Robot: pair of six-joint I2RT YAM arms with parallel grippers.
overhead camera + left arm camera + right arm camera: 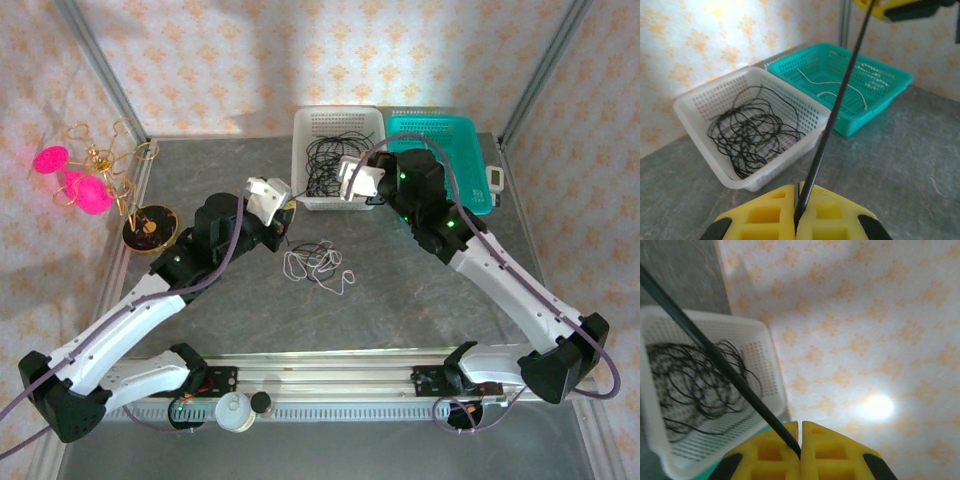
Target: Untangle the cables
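Note:
A black cable [839,95] runs taut between my two grippers. My left gripper [799,202] is shut on its lower end, above the table in front of the white basket [690,107]. My right gripper [800,442] is shut on the upper end, held higher over that basket's near edge. In the top view the left gripper [288,212] and right gripper [350,188] are close together. More black cables [330,158] lie in loose loops inside the white basket [305,125]. White cables [320,265] lie tangled on the table. One white cable [840,85] lies in the teal basket [890,87].
The teal basket [470,150] stands right of the white one at the back. A gold wire stand with pink ornaments [95,185] and a black round base [150,230] sit at the left. A small white device [497,180] lies at the right wall.

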